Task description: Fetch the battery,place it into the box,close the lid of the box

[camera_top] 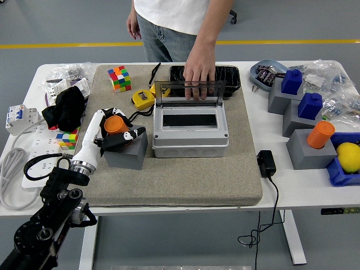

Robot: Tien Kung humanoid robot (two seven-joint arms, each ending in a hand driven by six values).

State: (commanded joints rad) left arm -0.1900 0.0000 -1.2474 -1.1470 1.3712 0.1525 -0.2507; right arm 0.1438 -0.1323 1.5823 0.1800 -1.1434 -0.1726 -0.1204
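The orange battery sits tilted in the top of a grey block on the mat's left side. My left hand, on a white forearm, has its black fingers wrapped around the battery. The grey box stands at the mat's centre, its clear lid raised upright at the back and its dark inside showing. A person's hand reaches down just behind the lid, over a black tray. My right arm is out of sight.
A second orange cylinder stands on a grey block at right, by blue blocks and a yellow lemon. A black adapter lies right of the mat. A yellow tape measure and colour cubes are behind my left hand.
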